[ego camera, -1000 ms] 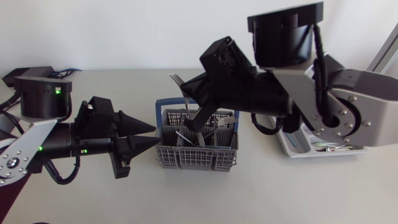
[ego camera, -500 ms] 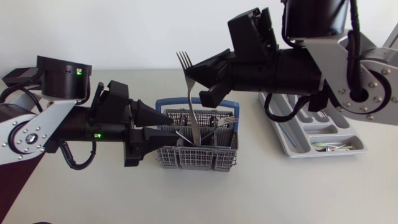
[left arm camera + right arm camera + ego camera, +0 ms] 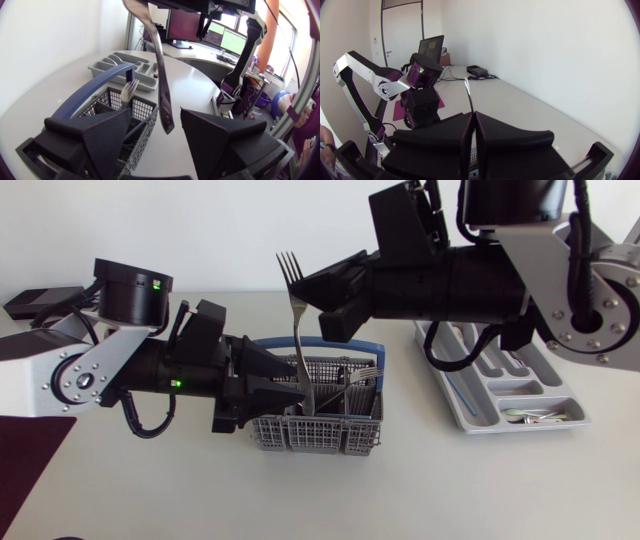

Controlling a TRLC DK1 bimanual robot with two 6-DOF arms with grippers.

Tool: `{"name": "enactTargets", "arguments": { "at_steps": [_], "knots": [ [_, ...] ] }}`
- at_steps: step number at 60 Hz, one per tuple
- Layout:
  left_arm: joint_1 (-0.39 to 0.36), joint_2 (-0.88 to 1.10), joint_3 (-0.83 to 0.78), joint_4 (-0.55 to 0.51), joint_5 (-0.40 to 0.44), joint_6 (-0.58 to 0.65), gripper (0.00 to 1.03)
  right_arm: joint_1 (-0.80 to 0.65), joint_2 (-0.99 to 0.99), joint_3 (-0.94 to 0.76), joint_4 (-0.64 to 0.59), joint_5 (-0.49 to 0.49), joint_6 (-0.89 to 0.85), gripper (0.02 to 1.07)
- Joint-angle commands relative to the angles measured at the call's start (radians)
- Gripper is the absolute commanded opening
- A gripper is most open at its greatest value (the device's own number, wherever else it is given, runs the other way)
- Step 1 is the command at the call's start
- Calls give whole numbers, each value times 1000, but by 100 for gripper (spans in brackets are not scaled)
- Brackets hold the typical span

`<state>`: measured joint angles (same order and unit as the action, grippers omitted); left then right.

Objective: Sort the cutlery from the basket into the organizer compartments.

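The fork (image 3: pixel 297 330) is held upright over the basket (image 3: pixel 315 436), tines toward 12 o'clock, its handle end hanging just above the basket's compartments. It is clamped near the neck between the closed fingers of the right gripper (image 3: pixel 312 308). Lower down, the handle is flanked by the spread fingers of the left gripper (image 3: pixel 290 385), with a gap seen on each side in the left wrist view. One more fork is seen in the basket. The organizer (image 3: pixel 458 406) is placed at 3 o'clock from the basket.
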<state>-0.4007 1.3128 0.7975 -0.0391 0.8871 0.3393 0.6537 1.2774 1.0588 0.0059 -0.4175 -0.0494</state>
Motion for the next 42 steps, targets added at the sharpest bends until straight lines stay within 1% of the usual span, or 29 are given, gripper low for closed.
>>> {"name": "enactTargets", "arguments": {
  "at_steps": [1, 10, 13, 16, 19, 24, 26, 33, 36, 42],
  "knots": [
    [-3, 20, 32, 8, 42, -26, 69, 11, -4, 30, 0, -7, 34, 7],
    [-3, 36, 39, 8, 104, -34, 67, 23, -1, 26, 6, -15, 45, 7],
    [-3, 37, 39, 8, 110, -34, 62, 23, 0, 27, 6, -15, 45, 7],
    [0, 40, 39, 8, 133, -34, 59, 24, -1, 27, 6, -15, 46, 7],
    [3, 45, 39, 8, 158, -34, 52, 26, -1, 27, 6, -17, 46, 7],
    [5, 45, 34, 10, 165, -31, 44, 30, -1, 26, 6, -17, 46, 7],
    [5, 45, 28, 11, 177, -28, 38, 30, -3, 24, 6, -18, 46, 7],
    [7, 45, 19, 13, 194, -25, 30, 35, -7, 23, 5, -20, 46, 7],
    [11, 43, 17, 13, 205, -25, 29, 37, -10, 21, 3, -24, 49, 7],
    [11, 37, 9, 13, 220, -23, 21, 37, -23, 20, -1, -35, 54, 7]
  ]
}}
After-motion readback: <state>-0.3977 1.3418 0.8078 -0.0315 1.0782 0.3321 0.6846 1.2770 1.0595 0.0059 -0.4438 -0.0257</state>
